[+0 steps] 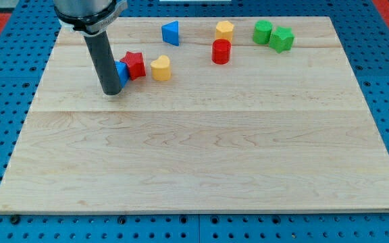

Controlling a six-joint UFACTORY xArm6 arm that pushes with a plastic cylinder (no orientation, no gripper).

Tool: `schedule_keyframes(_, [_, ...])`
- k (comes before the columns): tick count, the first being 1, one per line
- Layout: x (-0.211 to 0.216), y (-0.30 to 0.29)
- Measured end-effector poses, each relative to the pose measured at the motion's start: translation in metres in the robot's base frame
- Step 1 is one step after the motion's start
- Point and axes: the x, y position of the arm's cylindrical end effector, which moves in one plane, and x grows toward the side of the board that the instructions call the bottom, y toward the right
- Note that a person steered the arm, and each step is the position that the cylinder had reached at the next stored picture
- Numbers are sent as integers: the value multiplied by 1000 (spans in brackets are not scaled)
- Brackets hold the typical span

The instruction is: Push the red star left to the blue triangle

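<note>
The red star (135, 65) lies in the upper left part of the wooden board (201, 155). A blue block (122, 71) touches its left side and is mostly hidden behind my rod, so its shape cannot be made out. My tip (112, 91) rests on the board just left of and below that blue block. A blue triangle (171, 32) lies near the view's top, up and to the right of the red star. A yellow heart (160, 68) sits just right of the red star.
A red cylinder (221, 51), a yellow block (224, 30), a green cylinder (263, 32) and a green star (282, 39) stand along the view's top right. A blue pegboard (5, 81) surrounds the board.
</note>
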Motion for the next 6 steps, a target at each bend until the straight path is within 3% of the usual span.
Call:
schedule_keyframes(1, [-26,-7])
schedule_keyframes(2, [-15,34])
schedule_keyframes(3, [-13,34])
schedule_keyframes(4, [-60,34])
schedule_keyframes(6, [-109,31])
